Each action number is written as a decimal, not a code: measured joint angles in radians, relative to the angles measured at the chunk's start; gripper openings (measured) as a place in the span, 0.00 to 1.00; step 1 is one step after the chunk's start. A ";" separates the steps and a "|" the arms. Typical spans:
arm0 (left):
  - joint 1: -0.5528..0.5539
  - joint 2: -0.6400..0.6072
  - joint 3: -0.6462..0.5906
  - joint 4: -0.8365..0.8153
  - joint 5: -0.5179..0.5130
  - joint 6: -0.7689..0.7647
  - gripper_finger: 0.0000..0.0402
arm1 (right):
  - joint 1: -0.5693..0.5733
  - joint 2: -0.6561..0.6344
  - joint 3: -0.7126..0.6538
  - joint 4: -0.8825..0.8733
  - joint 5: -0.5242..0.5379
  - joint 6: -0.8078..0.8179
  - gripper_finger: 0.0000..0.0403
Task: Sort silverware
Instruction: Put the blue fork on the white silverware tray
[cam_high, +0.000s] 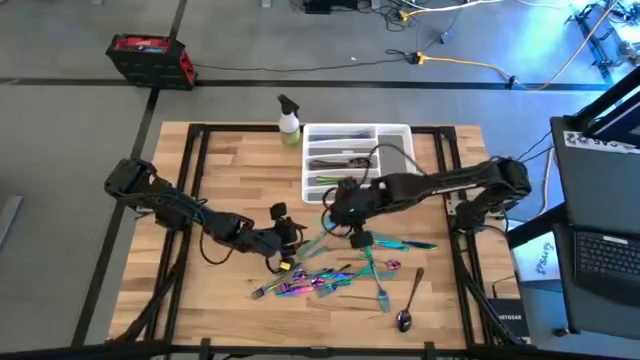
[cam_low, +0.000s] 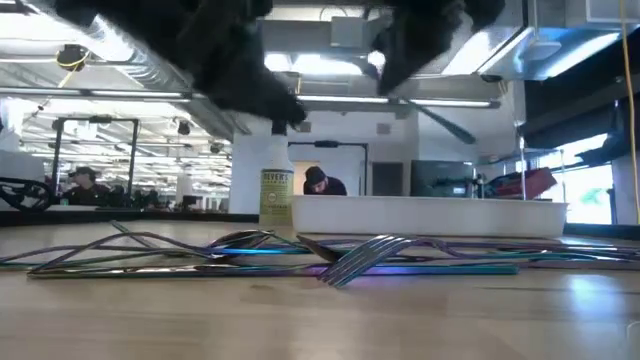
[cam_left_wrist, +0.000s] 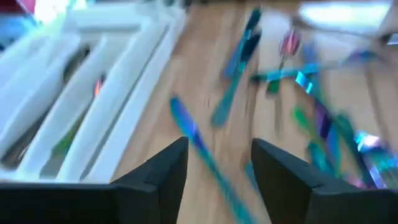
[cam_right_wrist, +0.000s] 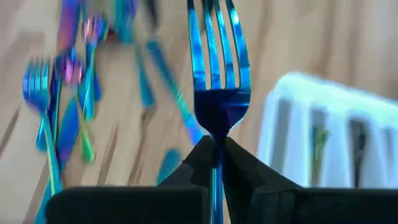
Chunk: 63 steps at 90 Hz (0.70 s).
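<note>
Here, a blue fork (cam_right_wrist: 214, 68) is pinched by its handle between the closed fingers of the right gripper (cam_right_wrist: 214, 146), tines pointing forward and away from the wrist, so that it can probably be laid lengthwise into a slot. In the high view the right gripper (cam_high: 352, 208) is seen just below the white compartmented tray (cam_high: 395, 133), between the tray and the scattered silverware (cam_high: 330, 275), which suggests that the fork is being carried toward its compartment. A few pieces are already lodged in the tray, while most of the pile is spread on the wooden table (cam_high: 220, 170) near its front edge, with a darker spoon (cam_high: 408, 305) lying apart at the right. The left gripper (cam_left_wrist: 214, 163) is held with its fingers parted and empty above the table beside the pile, seemingly positioned for a blue utensil (cam_left_wrist: 202, 149) lying ahead of it. A spray bottle (cam_high: 289, 118) stands beside the tray, clear of the work.
</note>
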 joint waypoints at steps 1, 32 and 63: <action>0.001 0.000 0.000 0.007 -0.002 0.003 0.40 | -0.003 -0.009 -0.010 0.018 0.000 0.003 0.00; 0.016 -0.008 0.000 0.182 -0.012 0.064 0.40 | -0.069 -0.406 -0.550 0.930 -0.077 0.227 0.00; 0.151 -0.010 0.000 0.431 0.288 0.115 0.40 | -0.099 -0.435 -0.758 1.580 -0.325 0.373 0.00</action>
